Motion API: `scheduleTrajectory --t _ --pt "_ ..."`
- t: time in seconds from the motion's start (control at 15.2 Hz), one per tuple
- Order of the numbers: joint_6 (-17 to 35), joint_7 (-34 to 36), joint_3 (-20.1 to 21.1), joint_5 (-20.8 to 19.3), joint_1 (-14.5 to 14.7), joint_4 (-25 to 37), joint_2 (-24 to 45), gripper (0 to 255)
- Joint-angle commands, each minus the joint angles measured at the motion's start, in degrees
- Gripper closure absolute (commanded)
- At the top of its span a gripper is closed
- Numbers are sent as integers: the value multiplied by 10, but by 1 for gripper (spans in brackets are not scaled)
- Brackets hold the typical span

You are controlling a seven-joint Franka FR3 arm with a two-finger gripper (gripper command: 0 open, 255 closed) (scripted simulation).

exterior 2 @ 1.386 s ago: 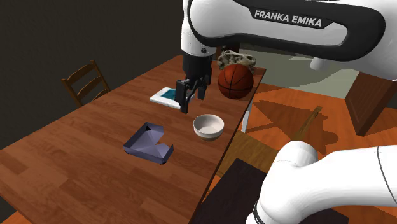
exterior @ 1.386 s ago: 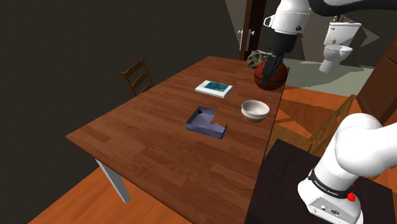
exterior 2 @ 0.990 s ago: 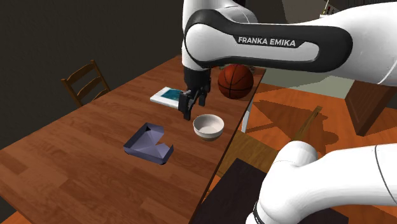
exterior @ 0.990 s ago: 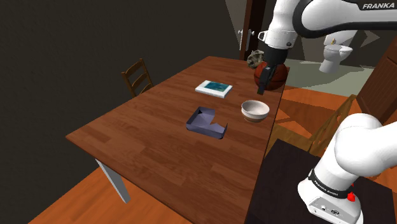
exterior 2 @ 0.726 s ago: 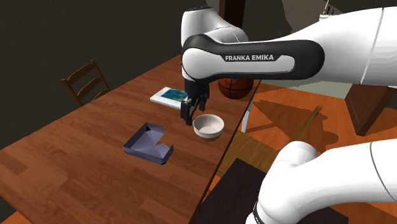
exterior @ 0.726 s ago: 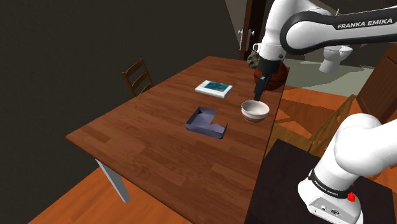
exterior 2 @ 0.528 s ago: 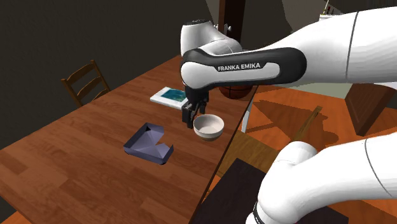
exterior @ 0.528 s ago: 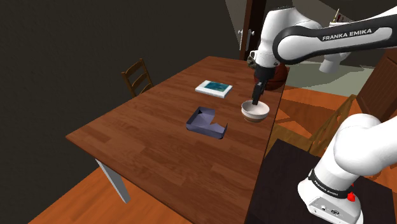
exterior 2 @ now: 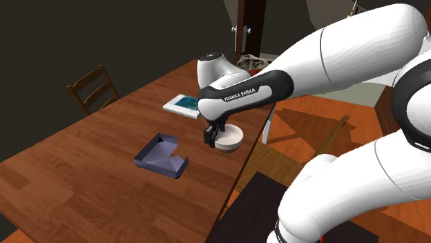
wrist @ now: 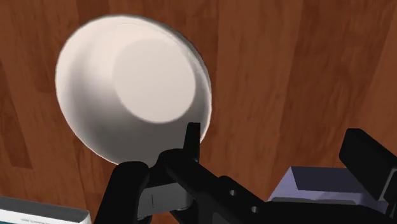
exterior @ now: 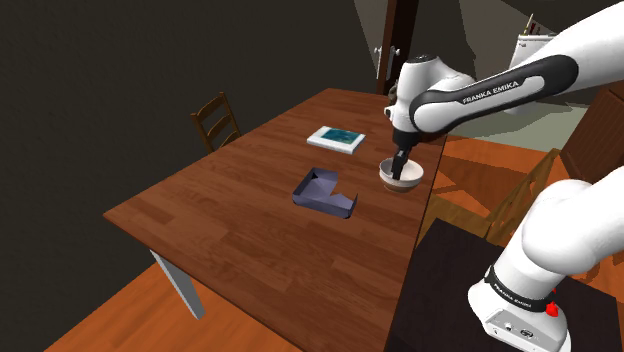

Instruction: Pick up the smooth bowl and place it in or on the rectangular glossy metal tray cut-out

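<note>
On the wooden worktop (exterior: 230,215), near the edge closest to the stand, your white arm (exterior: 470,92) bends down to the task's things. Lying flat towards the shoulder view's left is the grey-blue notched tray (exterior: 325,192), near the bowl (wrist: 127,83) but not touching it. That bowl stands upright, pale and smooth. Expect it to be light, rigid, slippery and easily chipped. Your tool (wrist: 273,137) is spread, with one finger (wrist: 191,143) over the inner wall and the other outside. Pinch the rim wall there firmly, because a glossy lip may swivel.
</note>
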Motion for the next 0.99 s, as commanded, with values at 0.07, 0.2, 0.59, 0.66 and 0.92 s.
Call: scheduleTrajectory --t 0.07,0.2,0.59,0.66,0.92 --pt "59 -9 -10 -31 -17 -2 59 0" --pt "96 -11 -16 -53 -29 0 99 0" --pt "152 -5 -22 -71 -38 -13 142 0" --pt "161 -3 -23 -74 -39 -15 149 0" --pt "176 -1 -24 -78 -42 -19 160 0"
